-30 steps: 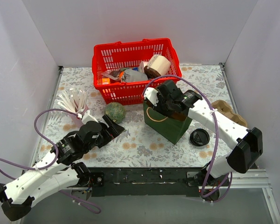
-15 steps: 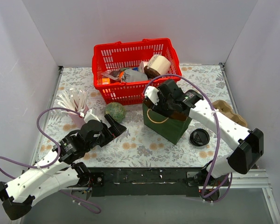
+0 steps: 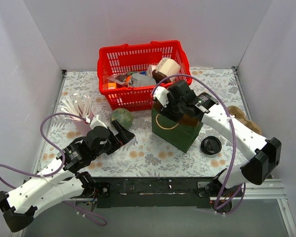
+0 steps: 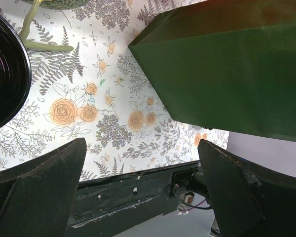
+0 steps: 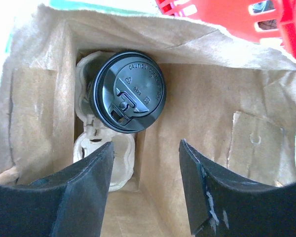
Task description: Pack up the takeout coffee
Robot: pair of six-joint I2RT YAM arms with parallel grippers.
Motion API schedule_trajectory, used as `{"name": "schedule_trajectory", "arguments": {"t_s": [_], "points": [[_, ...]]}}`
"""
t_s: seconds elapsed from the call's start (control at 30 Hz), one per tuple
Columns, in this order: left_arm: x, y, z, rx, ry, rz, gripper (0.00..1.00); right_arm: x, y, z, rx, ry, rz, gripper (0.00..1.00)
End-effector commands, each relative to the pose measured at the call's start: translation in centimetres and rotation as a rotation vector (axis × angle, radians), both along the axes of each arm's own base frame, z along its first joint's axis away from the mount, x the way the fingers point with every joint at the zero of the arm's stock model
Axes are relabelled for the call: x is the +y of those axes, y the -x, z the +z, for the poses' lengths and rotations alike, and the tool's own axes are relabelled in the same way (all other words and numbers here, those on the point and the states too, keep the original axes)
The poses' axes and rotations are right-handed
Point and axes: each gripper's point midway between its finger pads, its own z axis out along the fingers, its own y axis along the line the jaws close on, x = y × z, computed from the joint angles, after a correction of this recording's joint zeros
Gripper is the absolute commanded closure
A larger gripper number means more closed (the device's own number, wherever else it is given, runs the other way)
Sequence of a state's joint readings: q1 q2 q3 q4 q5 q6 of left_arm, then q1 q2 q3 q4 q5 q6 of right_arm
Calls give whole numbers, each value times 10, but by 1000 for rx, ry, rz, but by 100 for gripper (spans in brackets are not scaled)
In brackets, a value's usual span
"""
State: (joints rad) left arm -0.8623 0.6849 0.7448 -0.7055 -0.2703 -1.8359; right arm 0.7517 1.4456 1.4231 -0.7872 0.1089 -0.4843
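The takeout coffee [image 5: 128, 91], a black cup with a black sip lid, stands upright in a tan cardboard tray [image 5: 106, 160] at the bottom of the green paper bag [image 3: 175, 131]. The bag's brown inside wall [image 5: 222, 108] shows in the right wrist view. My right gripper [image 5: 145, 148] is open and empty, in the bag's mouth and apart from the cup; it also shows in the top view [image 3: 180, 109]. My left gripper [image 3: 122, 134] is open and empty, over the table left of the bag [image 4: 227, 64]; the left wrist view also shows it [image 4: 142, 148].
A red basket [image 3: 104, 57] full of goods stands behind the bag. A flat black lid [image 3: 210, 145] lies right of the bag, with another tan cardboard tray [image 3: 242, 118] beyond it. A green melon [image 3: 122, 118] and a pink cup of white sticks [image 3: 79, 112] are by the left gripper. A round black thing [image 4: 7, 74] lies at the left wrist view's edge.
My right gripper has risen a little in the bag's mouth. My left arm has edged slightly to the right.
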Motion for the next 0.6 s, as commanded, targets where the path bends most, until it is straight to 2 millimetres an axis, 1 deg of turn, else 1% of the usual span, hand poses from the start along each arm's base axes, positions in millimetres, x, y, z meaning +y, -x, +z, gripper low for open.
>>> {"name": "schedule_trajectory", "arguments": {"t_s": [0.0,0.07,0.23,0.33,0.47,0.5,0.53,0.57], "points": [[-3,0,0,-11,-5,-21,2,1,-4,49,-91,-102,-31,36],[-3,-1,0,-12,-4,-21,2,0,-4,56,-103,-118,-36,35],[-3,-1,2,-17,-2,-23,2,4,-8,88,-174,-204,-49,33],[-3,-1,2,-17,-2,-23,2,10,-6,110,-218,-284,-32,31],[-3,-1,3,-20,2,-24,2,10,-4,140,-301,-382,-29,28],[-3,-1,4,-23,3,-24,2,10,-3,146,-319,-403,-29,27],[-3,-1,5,-25,2,-23,2,10,-3,147,-327,-415,-29,26],[-3,-1,7,-27,6,-22,2,10,-3,161,-369,-455,-30,26]]}}
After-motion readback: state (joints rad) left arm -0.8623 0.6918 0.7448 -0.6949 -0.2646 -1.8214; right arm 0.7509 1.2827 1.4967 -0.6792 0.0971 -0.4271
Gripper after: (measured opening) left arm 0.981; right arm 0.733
